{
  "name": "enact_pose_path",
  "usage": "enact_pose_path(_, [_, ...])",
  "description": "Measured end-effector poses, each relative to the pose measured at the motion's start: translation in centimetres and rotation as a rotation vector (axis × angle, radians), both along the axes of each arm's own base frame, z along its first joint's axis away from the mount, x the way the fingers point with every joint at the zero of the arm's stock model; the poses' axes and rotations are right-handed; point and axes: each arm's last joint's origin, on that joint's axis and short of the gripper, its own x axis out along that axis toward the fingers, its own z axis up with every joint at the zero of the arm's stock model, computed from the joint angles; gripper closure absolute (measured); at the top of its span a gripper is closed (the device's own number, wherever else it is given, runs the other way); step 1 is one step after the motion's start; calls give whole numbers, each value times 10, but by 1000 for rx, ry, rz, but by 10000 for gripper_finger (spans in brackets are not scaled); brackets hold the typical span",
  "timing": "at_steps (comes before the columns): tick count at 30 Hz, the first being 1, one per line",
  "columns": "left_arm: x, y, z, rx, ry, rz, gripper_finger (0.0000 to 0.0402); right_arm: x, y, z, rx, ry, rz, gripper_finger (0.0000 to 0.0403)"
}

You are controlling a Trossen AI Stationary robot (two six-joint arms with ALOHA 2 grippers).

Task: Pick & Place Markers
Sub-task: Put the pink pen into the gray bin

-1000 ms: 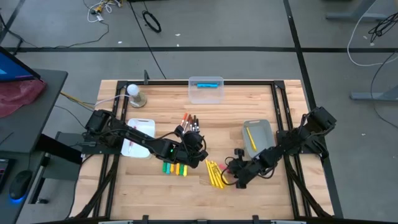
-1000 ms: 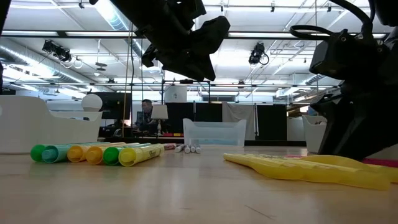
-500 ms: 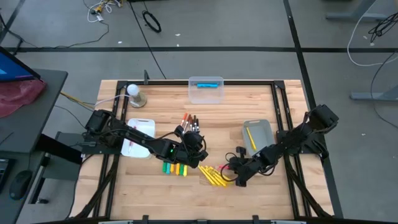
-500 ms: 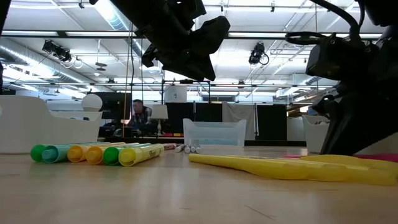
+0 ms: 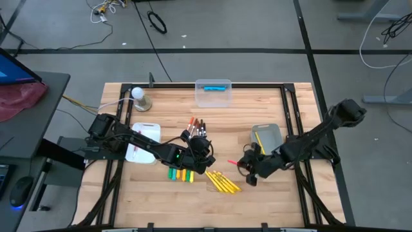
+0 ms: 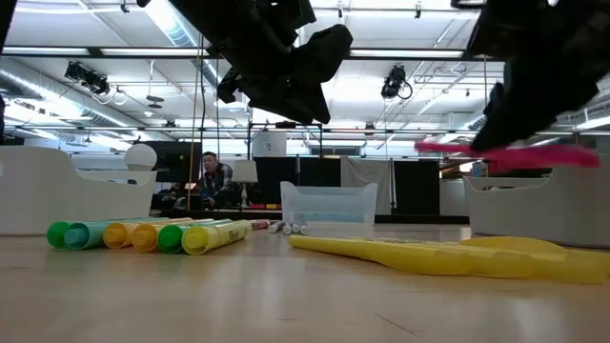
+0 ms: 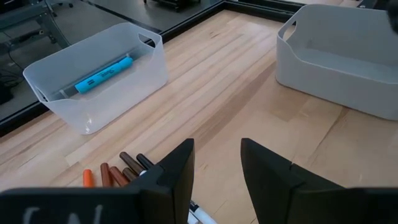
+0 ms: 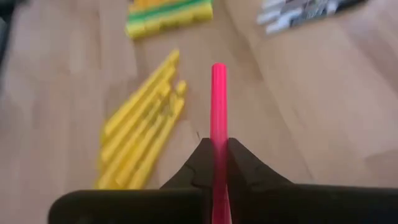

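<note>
My right gripper (image 5: 248, 165) hangs above the table's middle right, shut on a slim red marker (image 5: 233, 162), which shows pink in the low view (image 6: 505, 152). Below it lie slim yellow markers (image 5: 223, 182) side by side on the wood. Chunky green, yellow and orange markers (image 5: 180, 174) lie in a row to their left. My left gripper (image 7: 217, 171) hovers open over thin markers with red and dark caps (image 5: 195, 124). One yellow marker (image 5: 259, 143) lies in the grey bin (image 5: 273, 131). My right gripper pinches the red marker's rear part (image 8: 218, 134) between its two fingers (image 8: 202, 163). The marker lies along the fingers and sticks out forward past their tips. It is lifted clear of the table and roughly level in the low view (image 6: 448, 148).
A clear bin (image 5: 213, 92) with a blue marker stands at the far edge. A white tray (image 5: 147, 132) sits at the left under the left arm, and a white ball on a base (image 5: 140, 98) stands at the far left. Bare wood lies between the bins.
My right gripper has taken the red marker out of the yellow pile and risen with it, drawing back toward the grey bin and rolling a little. The marker now hangs clear of the table. The yellow markers slid slightly toward the table's left.
</note>
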Motion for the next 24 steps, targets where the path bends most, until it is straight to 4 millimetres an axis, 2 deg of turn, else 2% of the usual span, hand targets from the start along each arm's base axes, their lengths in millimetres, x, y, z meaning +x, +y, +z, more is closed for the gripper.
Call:
enact_pose_path(5, [0,0,0,0,0,0,264,-18,-15,30,79,-59,-59,390])
enact_pose_path(11, [0,0,0,1,1,-1,264,-58,-44,50,181,4,-230,390])
enact_pose_path(18, [0,0,0,5,0,2,264,-105,-71,51,262,189,-466,390])
enact_pose_path(21, [0,0,0,12,-2,9,264,-114,-76,48,277,262,-550,390])
enact_pose_path(24, [0,0,0,12,-3,10,264,-111,-77,48,293,247,-568,390])
